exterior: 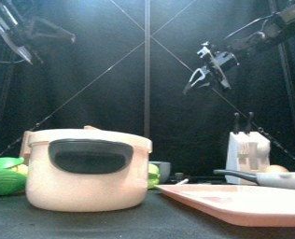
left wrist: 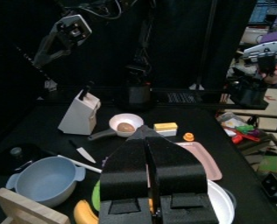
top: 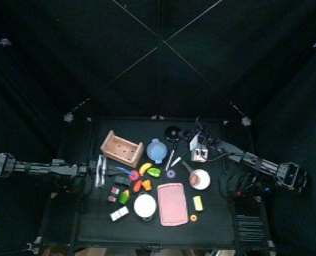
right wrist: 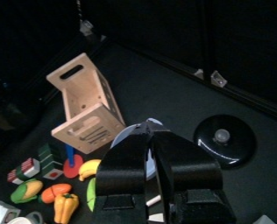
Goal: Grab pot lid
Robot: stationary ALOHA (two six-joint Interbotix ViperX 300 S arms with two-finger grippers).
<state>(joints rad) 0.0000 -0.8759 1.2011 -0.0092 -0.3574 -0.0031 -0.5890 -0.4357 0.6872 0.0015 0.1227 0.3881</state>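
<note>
Black and glinting at its middle, the pot lid [right wrist: 226, 138] lies flat on the bench [right wrist: 165, 87], near the wooden crate [right wrist: 87, 107] and untouched. My right claw [right wrist: 152, 131] hangs above it, pinched nearly shut on nothing. My left claw [left wrist: 152, 149] is shut and empty too.

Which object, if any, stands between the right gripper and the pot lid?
None that shows. In the right wrist view the pot lid lies uncovered on the black table, just beyond the right gripper. The wooden crate stands off to one side, clear of that path.
</note>
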